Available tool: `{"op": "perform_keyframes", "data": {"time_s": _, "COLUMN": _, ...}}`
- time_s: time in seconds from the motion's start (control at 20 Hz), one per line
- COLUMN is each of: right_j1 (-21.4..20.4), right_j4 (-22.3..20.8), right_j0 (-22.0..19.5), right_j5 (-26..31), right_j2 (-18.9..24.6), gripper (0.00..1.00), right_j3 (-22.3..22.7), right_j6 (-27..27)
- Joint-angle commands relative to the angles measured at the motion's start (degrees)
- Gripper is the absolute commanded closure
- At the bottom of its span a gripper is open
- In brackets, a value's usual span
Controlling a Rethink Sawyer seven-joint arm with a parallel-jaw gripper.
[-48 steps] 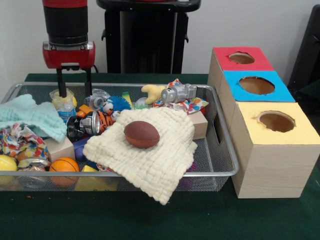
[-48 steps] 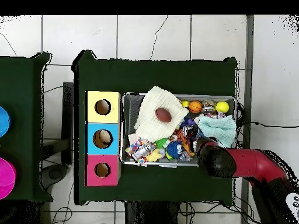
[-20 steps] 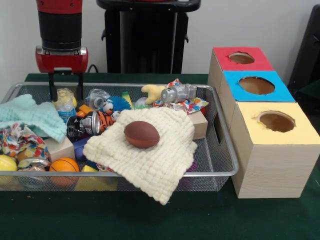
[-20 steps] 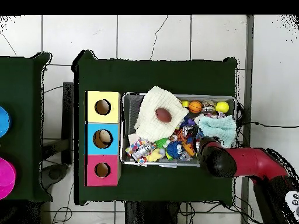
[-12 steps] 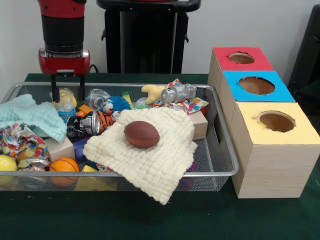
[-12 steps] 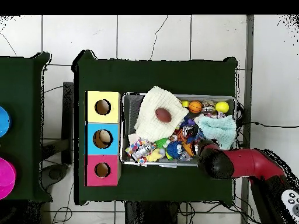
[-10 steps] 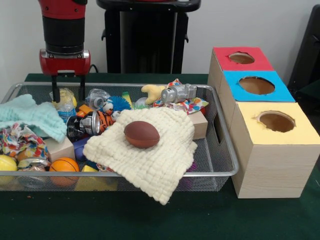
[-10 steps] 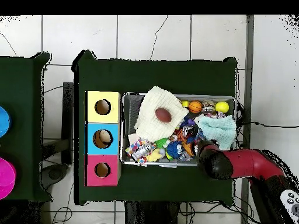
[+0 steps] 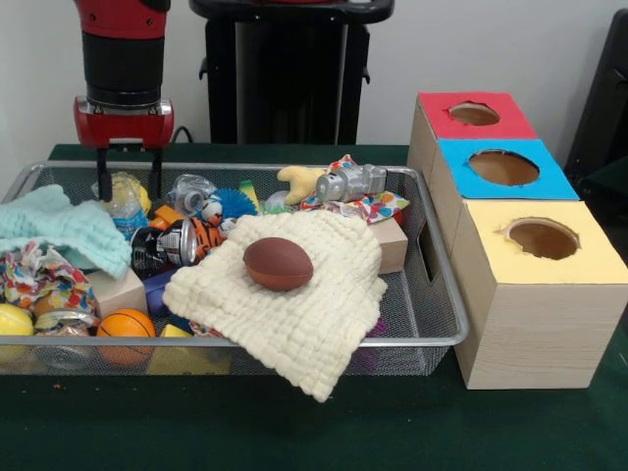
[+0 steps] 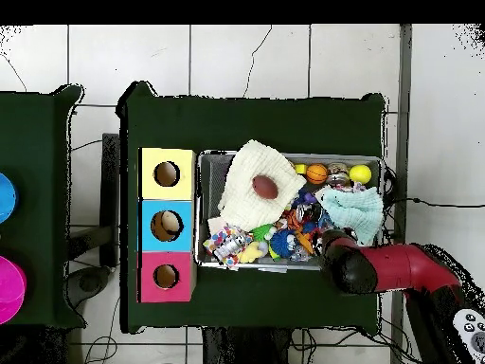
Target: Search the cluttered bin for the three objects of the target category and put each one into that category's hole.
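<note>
Green-clothed table (image 9: pixel 294 432), wire bin (image 9: pixel 432 285) crammed; gripper (image 9: pixel 130 186) spread, straddling crumpled plastic bottle (image 9: pixel 125 201) at bin's ten o'clock; probably light, thin-walled, slippery, easily crushed; best pinched gently across the middle.

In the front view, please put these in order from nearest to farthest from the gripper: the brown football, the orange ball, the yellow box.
From the gripper, at the bin's far left:
1. Orange ball, near left corner.
2. Brown football, mid-bin on the cream cloth; close to the ball's distance, hard to separate.
3. Yellow box, outside, right.
</note>
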Motion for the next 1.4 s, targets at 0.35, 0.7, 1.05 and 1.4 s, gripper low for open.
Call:
{"op": "perform_keyframes", "data": {"time_s": 0.35, "right_j1": 1.9, "right_j4": -5.6, "right_j0": 1.1, "right_j5": -3.4, "right_j2": -1.7, "gripper": 0.00, "right_j3": -1.5, "right_j6": -0.2}}
{"op": "perform_keyframes", "data": {"time_s": 0.7, "right_j1": -1.6, "right_j4": -3.1, "right_j0": 0.1, "right_j5": -1.7, "right_j2": 0.4, "gripper": 0.00, "right_j3": -0.5, "right_j6": -2.4}}
{"op": "perform_keyframes", "data": {"time_s": 1.05, "right_j1": -3.4, "right_j4": -0.5, "right_j0": -1.0, "right_j5": -0.1, "right_j2": 2.8, "gripper": 0.00, "right_j3": 0.2, "right_j6": -3.9}}
{"op": "perform_keyframes", "data": {"time_s": 1.4, "right_j1": 0.2, "right_j4": -3.2, "right_j0": -0.5, "right_j5": -2.7, "right_j2": 0.9, "gripper": 0.00, "right_j3": -0.5, "right_j6": -1.7}}
